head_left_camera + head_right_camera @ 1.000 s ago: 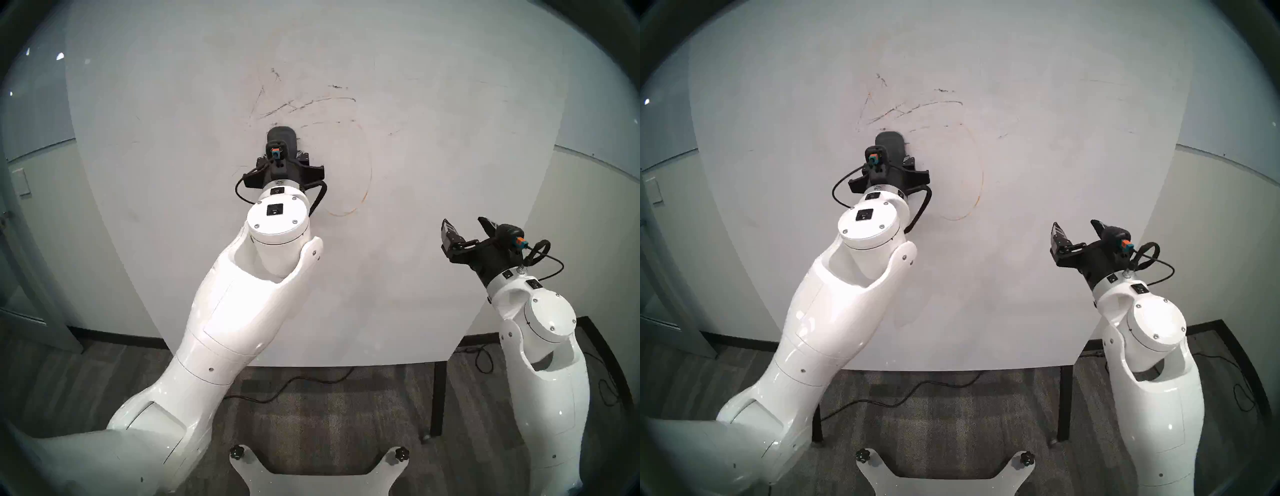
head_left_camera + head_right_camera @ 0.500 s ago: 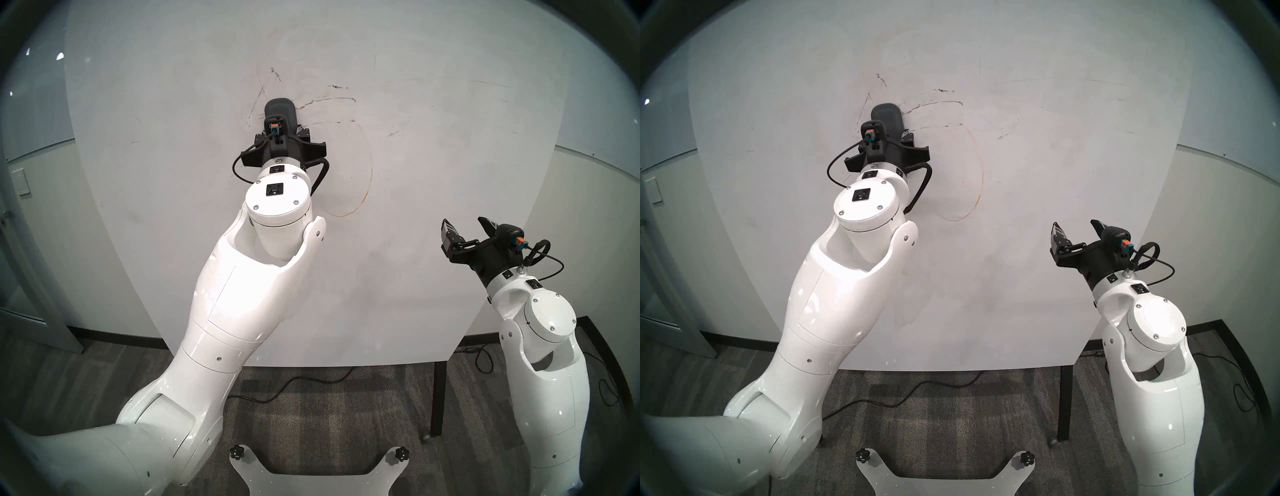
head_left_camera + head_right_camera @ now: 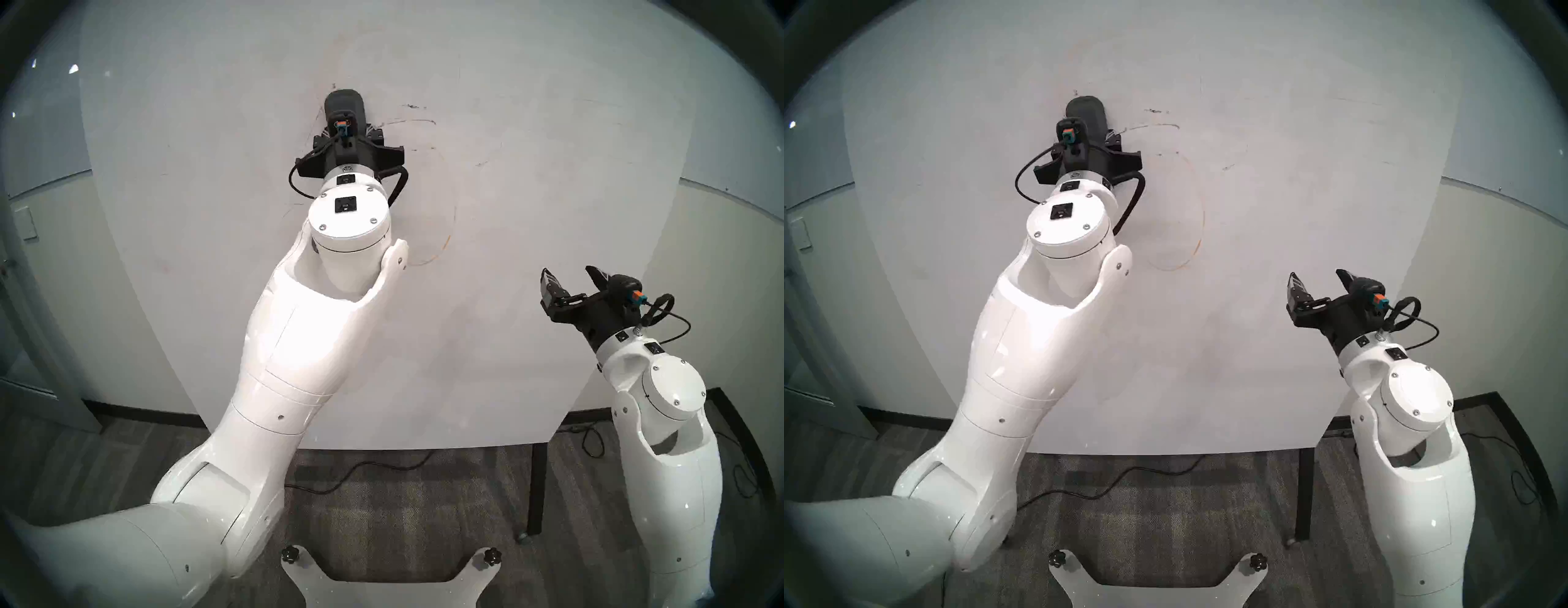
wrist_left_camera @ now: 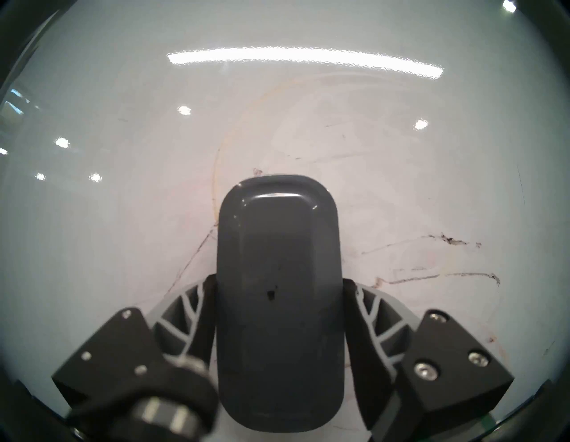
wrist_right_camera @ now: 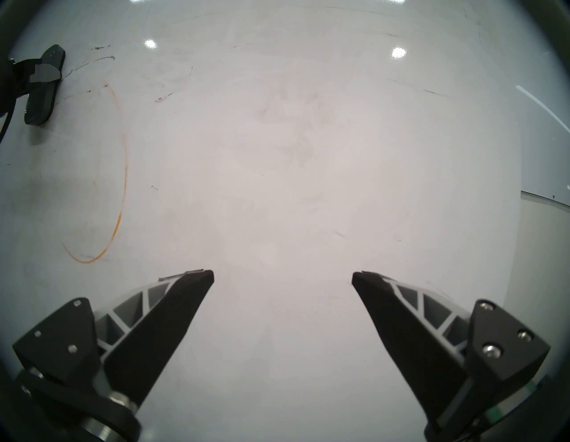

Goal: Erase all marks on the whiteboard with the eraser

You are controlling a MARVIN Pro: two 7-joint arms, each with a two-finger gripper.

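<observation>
Across most of the head view stands the whiteboard [image 3: 530, 297], its top cut off, lower left hidden behind the left arm [image 3: 297, 339]. Right arm [image 3: 670, 416] sits lower right, well apart from the board's marked area. Left gripper [image 4: 279, 308], upper centre, is clamped on the eraser [image 3: 344, 104], which lies flat against the board; the fingers hold it from either side. Right gripper [image 5: 282, 274], mid right, has its jaws wide and empty. Marks [image 3: 413, 121]: thin black streaks right of the eraser, plus an orange arc [image 5: 118, 216] lower down, partly covered by the left wrist. Faint smudges elsewhere are hard to make out.
</observation>
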